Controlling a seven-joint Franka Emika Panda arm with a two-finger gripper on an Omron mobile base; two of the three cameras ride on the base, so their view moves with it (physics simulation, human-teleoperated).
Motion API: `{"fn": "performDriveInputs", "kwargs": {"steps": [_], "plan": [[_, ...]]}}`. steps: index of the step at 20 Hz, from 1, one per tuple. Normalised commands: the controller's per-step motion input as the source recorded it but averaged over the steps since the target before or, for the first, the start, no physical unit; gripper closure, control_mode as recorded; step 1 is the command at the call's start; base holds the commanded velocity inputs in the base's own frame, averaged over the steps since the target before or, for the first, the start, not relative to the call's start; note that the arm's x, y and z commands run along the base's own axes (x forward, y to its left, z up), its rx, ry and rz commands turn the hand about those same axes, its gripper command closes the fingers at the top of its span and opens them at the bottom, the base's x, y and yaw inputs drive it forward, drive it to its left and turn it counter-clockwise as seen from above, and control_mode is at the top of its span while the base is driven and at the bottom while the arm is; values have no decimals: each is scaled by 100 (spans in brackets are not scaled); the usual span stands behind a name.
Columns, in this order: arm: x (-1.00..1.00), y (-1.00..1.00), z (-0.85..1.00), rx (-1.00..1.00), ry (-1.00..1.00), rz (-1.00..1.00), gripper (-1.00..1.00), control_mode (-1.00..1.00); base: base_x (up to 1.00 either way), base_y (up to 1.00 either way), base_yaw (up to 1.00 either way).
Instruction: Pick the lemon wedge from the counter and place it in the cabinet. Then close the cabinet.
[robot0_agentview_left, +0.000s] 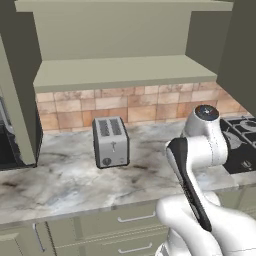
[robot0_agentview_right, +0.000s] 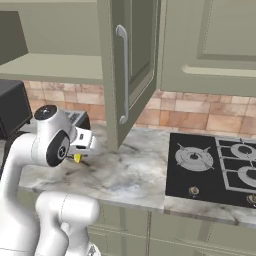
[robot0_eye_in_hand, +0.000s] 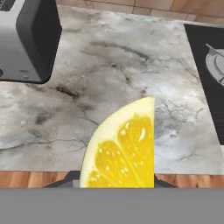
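Behind the arm, claw (robot0_eye_in_hand: 117, 181) mostly hidden, lemon wedge (robot0_eye_in_hand: 121, 148) pinched.

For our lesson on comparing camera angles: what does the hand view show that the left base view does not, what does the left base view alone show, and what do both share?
Hand view alone: the lemon wedge, close up between the shut gripper fingers, its cut yellow face towards the camera, held above the counter.

Left base view alone: the open cabinet with its plain shelf, and the green drawers below the counter.

Both: the marbled counter, the silver toaster standing on it, and part of the black stovetop at the right.
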Motion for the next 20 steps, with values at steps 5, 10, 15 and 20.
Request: {"fn": "performDriveInputs", "kwargs": {"steps": [5, 10, 15, 20], "plan": [[-4, 0, 100, 8, -11, 0, 100, -100, 0, 0, 0], [1, 0, 100, 3, -8, 0, 100, -100, 0, 0, 0], [25, 1, 97, 0, -21, 0, 100, -100, 0, 0, 0], [40, 0, 66, 0, -34, 0, 100, -100, 0, 0, 0]]}}
